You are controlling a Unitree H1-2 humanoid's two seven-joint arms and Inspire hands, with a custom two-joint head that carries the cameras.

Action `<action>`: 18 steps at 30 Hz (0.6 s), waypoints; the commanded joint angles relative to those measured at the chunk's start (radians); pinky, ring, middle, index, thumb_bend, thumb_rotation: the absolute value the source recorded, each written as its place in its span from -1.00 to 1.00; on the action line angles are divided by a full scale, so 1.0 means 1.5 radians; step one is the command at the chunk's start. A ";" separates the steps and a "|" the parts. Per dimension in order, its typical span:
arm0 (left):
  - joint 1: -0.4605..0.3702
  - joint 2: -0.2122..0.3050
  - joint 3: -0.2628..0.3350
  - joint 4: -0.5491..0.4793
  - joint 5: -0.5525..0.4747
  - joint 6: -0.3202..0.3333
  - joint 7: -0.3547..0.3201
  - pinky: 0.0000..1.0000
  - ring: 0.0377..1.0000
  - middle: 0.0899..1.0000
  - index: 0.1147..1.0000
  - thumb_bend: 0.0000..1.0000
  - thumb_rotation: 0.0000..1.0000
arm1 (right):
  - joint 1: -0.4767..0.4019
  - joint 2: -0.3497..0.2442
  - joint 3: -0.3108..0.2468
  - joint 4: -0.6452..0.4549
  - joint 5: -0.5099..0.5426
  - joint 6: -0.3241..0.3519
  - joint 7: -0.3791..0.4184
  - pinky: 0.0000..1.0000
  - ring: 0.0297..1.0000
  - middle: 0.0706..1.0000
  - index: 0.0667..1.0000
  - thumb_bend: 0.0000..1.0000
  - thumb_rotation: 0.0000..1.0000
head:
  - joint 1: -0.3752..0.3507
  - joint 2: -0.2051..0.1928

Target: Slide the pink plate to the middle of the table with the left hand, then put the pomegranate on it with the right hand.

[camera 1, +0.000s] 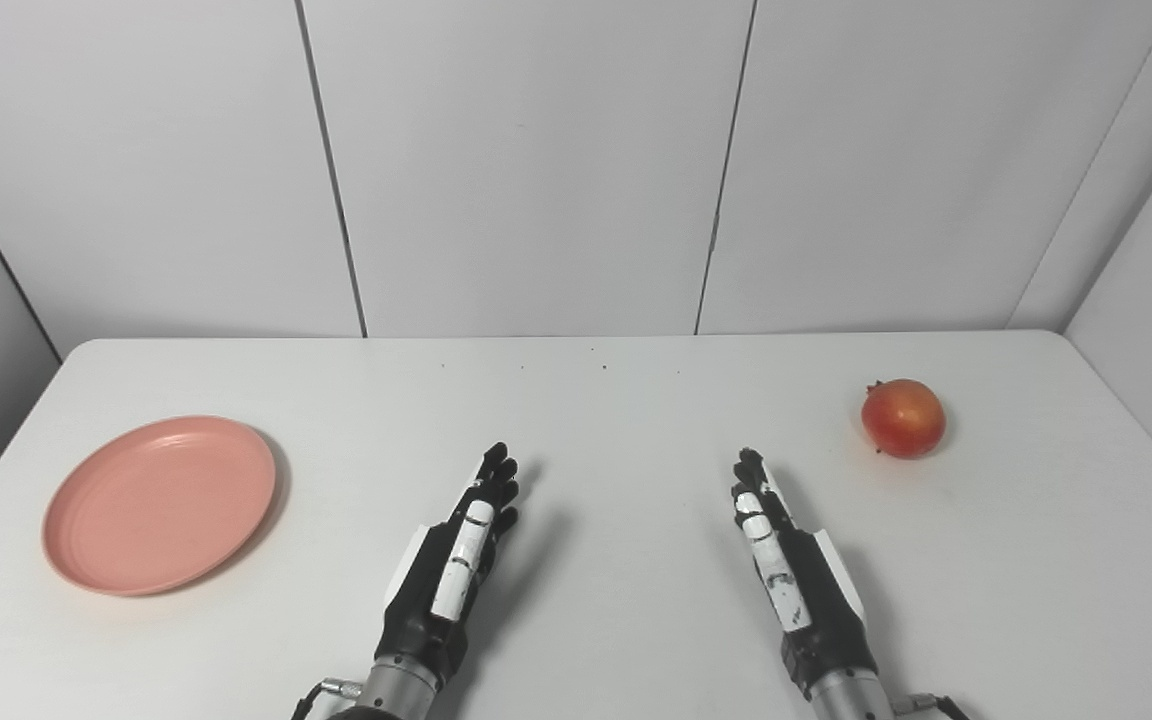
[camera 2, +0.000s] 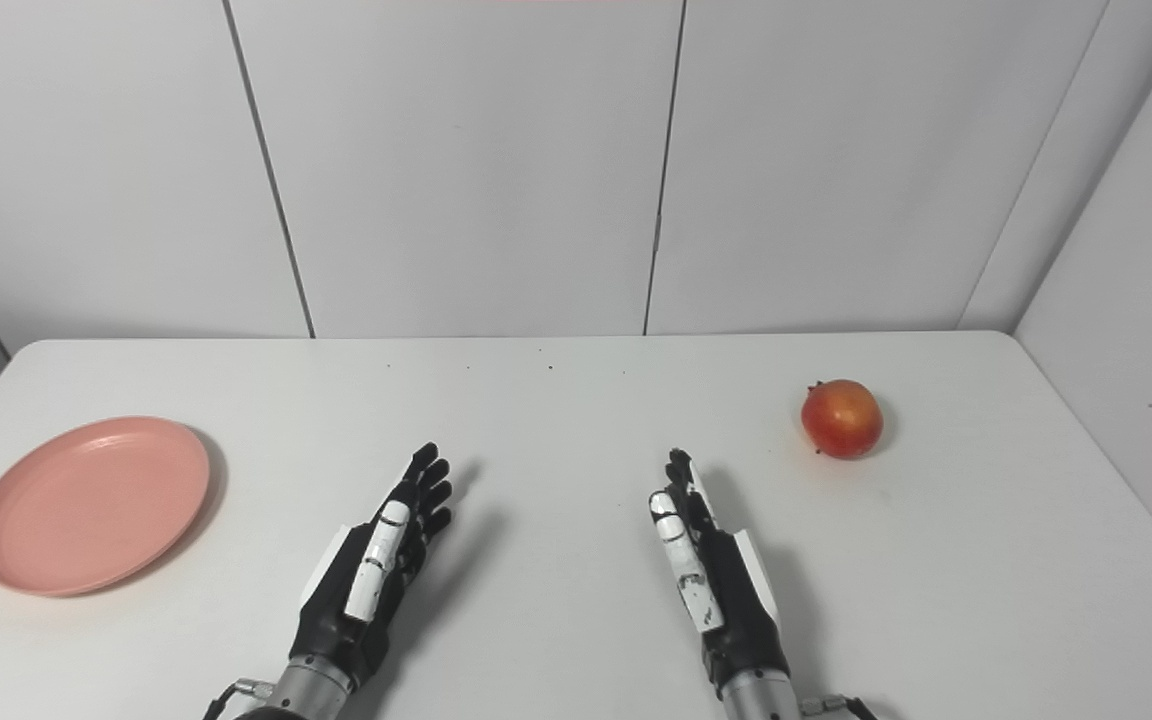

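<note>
So far nothing is held: the plate (camera 1: 160, 503) lies near the bench's (camera 1: 596, 420) left edge, well left of the left hand (camera 1: 456, 560), which hovers with fingers straight and empty. A push on the shallow rim could tip it or nudge it off that near edge rather than slide it inward. The right hand (camera 1: 786, 560) is likewise open and empty, and the round pomegranate (camera 1: 903, 418), far right, may roll away from a glancing touch.

Empty pink plate (camera 1: 160, 503) lies flat far left; red pomegranate (camera 1: 902, 418) far right.
</note>
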 commanded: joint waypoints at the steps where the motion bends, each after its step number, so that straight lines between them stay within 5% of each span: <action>1: -0.003 -0.005 -0.004 -0.007 0.008 -0.016 0.002 1.00 0.99 1.00 1.00 -0.13 1.00 | -0.010 0.001 0.001 -0.020 0.000 -0.011 0.001 1.00 1.00 1.00 1.00 -0.28 1.00 | 0.001 0.001; 18: -0.002 -0.005 -0.005 -0.012 0.009 -0.015 0.005 1.00 1.00 1.00 1.00 -0.13 1.00 | -0.009 0.003 0.000 -0.024 0.003 -0.008 0.000 1.00 0.99 1.00 1.00 -0.30 1.00 | 0.003 0.002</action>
